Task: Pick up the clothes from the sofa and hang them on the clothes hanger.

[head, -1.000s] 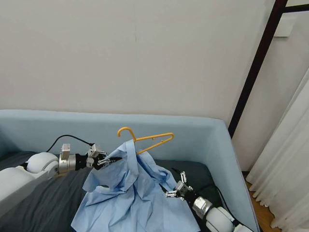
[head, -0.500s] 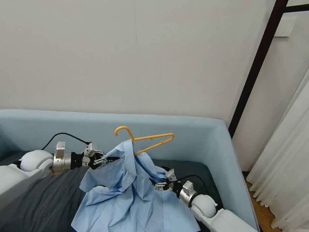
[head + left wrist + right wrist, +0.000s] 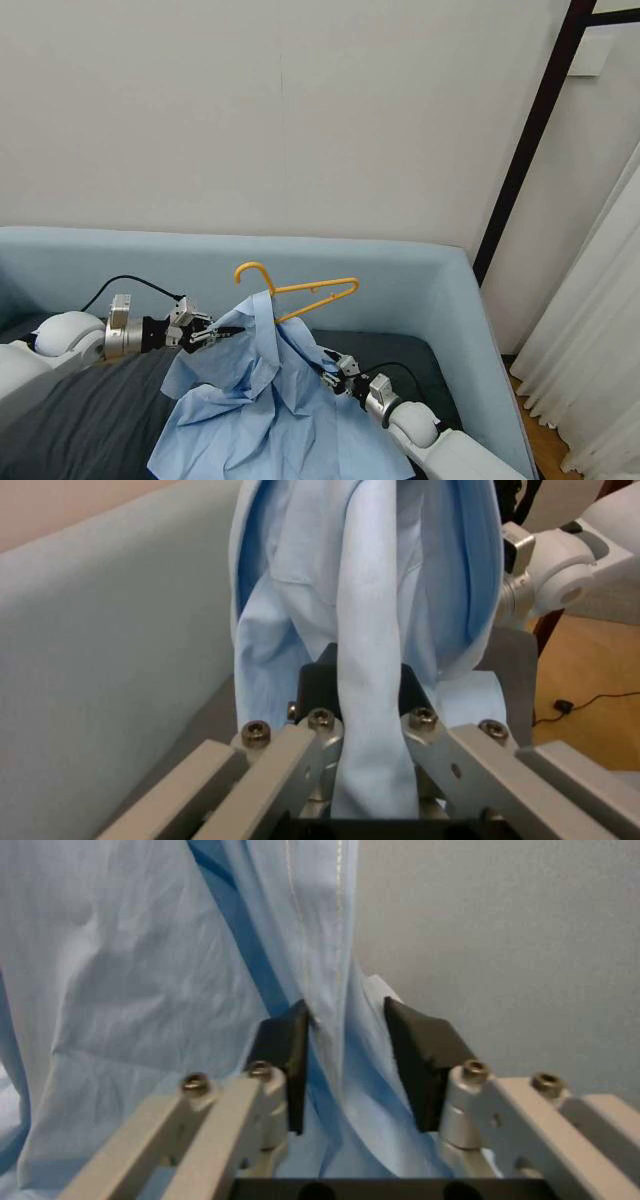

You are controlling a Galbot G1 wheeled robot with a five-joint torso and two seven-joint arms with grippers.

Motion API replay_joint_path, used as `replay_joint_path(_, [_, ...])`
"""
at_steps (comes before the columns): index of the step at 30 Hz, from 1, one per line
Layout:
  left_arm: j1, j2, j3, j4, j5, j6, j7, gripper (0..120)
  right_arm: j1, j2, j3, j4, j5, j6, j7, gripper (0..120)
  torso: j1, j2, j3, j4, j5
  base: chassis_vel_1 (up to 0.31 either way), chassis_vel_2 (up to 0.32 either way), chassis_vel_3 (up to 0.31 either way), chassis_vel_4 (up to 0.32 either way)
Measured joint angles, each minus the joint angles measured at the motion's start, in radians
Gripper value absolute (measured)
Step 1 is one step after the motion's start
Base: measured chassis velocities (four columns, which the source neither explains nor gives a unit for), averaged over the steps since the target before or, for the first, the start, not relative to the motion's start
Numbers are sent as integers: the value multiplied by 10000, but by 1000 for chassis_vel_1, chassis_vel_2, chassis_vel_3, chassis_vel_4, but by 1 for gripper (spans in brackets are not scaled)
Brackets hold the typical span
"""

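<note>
Pinching the crumpled pale-blue shirt [image 3: 262, 412], our left gripper [image 3: 229, 330] sits 8 o'clock of the slim orange hanger [image 3: 312, 288]; our right gripper [image 3: 329, 376], spread, straddles 1 fold.

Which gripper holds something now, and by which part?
The left gripper is shut on the blue shirt, pinching a fold near its collar. The right gripper straddles a hem, open, holding nothing.

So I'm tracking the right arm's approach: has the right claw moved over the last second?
Yes. Against the sofa back, the right claw has moved left and slightly down, away from the sofa's right end and into the blue shirt.
</note>
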Motion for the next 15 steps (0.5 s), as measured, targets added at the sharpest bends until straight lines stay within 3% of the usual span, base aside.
replay_joint_path(9, [200,-66,-373,61,-124,57,-54,2,-81,-4,18,9,-191,197,-14,1,0,0,0,-3,1,0,0,0,0])
replay_joint_path(15, [598,184,-572,-93,68,-30,61,2,-131,-144,173,378,309,217,9,0,0,0,0,0,1,0,0,0,0])
